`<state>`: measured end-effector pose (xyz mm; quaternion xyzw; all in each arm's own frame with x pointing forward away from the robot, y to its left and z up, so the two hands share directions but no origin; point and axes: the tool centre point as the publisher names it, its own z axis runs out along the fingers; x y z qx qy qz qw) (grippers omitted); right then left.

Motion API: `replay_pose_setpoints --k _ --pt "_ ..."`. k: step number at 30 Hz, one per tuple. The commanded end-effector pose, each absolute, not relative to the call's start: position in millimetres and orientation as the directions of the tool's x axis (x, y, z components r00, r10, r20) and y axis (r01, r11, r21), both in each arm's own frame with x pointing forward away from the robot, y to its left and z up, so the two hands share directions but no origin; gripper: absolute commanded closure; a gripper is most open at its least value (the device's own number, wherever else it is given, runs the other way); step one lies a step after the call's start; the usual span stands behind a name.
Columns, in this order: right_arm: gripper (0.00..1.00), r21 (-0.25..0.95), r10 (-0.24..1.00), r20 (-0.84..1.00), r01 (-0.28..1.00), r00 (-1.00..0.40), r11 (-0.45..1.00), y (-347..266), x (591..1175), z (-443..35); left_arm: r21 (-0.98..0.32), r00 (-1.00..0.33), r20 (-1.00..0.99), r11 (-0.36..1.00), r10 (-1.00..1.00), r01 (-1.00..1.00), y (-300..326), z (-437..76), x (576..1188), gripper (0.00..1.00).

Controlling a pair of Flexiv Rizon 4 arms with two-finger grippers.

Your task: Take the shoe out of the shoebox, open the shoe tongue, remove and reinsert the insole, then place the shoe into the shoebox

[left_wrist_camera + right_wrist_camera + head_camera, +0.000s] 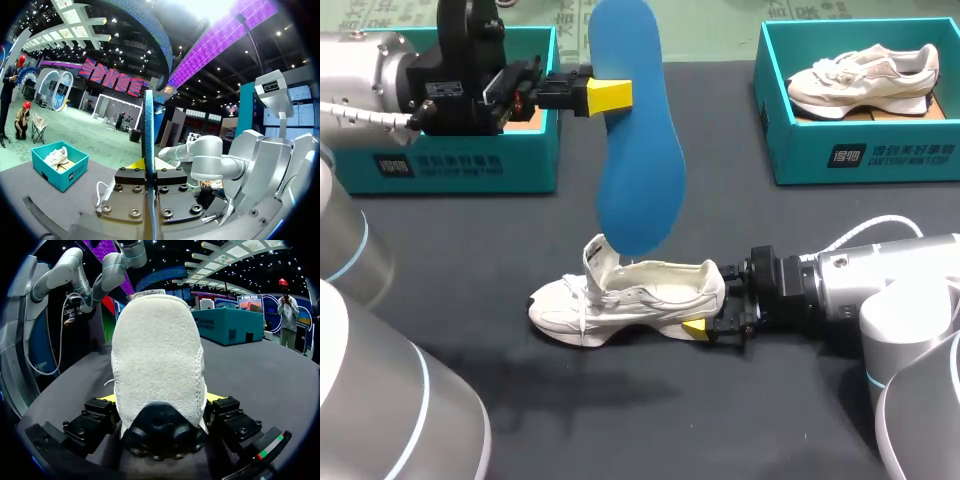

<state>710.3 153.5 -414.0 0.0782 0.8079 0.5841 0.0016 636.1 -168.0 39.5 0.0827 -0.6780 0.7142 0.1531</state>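
From above, the white shoe [630, 298] stands on the dark desk [620, 420]. Its tongue is pulled up. The right claw [710, 308] is at the shoe's heel. It squeezes the heel from both sides, and one yellow tip shows beside the sole. The blue insole [640, 150] hangs straight up above the shoe. Its low end is well above the shoe's opening, just behind the tongue. It does not touch the shoe. The left claw [610, 95] is high above the shoe, on the toe side, and pinches the insole near its top. The left shoebox [450, 165] sits behind the shoe, past its toe. The right shoebox [860, 155] sits behind the shoe, past its heel, and a second shoe [865, 80] lies in it.

From the left wrist, the insole [148, 125] shows edge-on, thin as a line. It is gripped tight between the two fingers of the left claw [149, 165] and sticks out ahead of them. The right shoebox [67, 175] with the second shoe [56, 156] shows ahead, off to one side of the claw.

From the right wrist, the heel of the white shoe [157, 365] is right between the fingers of the right claw [160, 405]. The fingers stand wide apart and press on it from both sides. The left shoebox [227, 327] shows past the shoe.
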Motion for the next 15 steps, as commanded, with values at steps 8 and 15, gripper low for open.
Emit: replay_pose_setpoints --k 8,15 --pt "1.0 0.942 0.13 0.089 0.126 -0.988 0.31 155.6 709.4 -416.3 -0.92 -0.919 0.39 -0.007 0.049 -0.391 -139.0 39.8 618.0 1.0" --pt "1.0 0.942 0.13 0.089 0.126 -0.988 0.31 155.6 709.4 -416.3 -0.914 -0.913 0.404 -0.007 0.059 -0.405 -138.3 37.0 621.6 1.0"
